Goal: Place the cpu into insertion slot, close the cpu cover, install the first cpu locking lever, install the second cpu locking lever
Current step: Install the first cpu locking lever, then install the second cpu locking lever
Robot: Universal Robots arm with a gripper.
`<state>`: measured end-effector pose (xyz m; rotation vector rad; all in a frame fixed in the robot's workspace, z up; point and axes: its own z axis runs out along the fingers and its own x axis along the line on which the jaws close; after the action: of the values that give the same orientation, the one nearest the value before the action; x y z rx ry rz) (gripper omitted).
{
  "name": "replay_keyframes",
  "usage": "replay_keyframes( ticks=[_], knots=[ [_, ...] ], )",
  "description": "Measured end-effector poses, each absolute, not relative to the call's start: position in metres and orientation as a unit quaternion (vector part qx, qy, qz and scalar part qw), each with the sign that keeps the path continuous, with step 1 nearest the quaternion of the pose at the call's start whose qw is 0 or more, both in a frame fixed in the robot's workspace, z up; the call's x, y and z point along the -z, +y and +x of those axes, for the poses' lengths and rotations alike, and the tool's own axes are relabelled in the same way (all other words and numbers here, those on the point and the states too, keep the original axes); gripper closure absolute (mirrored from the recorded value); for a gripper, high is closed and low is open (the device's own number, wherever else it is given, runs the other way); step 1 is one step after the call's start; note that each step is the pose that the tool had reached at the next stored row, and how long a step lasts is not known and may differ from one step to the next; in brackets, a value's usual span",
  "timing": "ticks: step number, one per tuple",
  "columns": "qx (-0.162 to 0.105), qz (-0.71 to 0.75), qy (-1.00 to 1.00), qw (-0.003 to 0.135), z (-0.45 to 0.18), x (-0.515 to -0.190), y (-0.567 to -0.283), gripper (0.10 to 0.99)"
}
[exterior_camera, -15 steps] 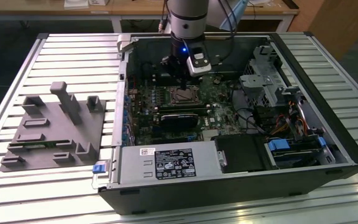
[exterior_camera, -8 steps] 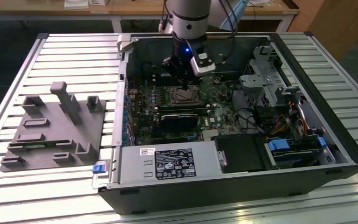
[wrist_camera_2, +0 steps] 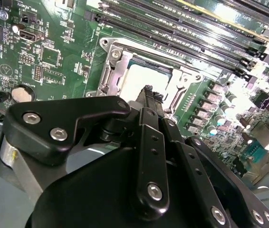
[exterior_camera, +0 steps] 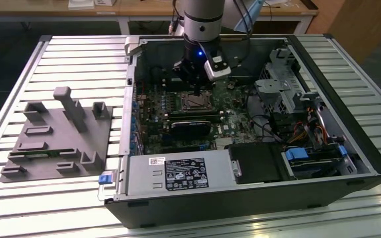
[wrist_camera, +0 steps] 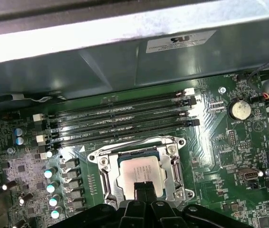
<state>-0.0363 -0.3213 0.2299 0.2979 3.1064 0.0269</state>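
Printed stickers are seen on the silver power supply (exterior_camera: 177, 173) and the case wall (wrist_camera: 125, 57), but no text can be made out.

The exterior view looks down from high and well back, taking in the whole open computer case (exterior_camera: 243, 129) on the counter (exterior_camera: 58, 59) with the arm above it. Both wrist views sit close over the motherboard (wrist_camera: 220, 142), looking past the gripper (wrist_camera: 143, 190) from opposite sides. All three share the insertion slot (exterior_camera: 194, 101), seen close in the second wrist view (wrist_camera_2: 146, 76).
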Motion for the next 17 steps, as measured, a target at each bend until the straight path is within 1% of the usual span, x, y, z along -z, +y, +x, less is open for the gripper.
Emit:
replay_keyframes(
  ticks=[7,17],
  knots=[
    [-0.009,0.095,0.995,0.010,-0.0363,-0.2386,-0.3213,0.980],
    [-0.009,0.095,0.995,0.010,-0.0363,-0.2391,-0.3213,0.980]
  ],
)
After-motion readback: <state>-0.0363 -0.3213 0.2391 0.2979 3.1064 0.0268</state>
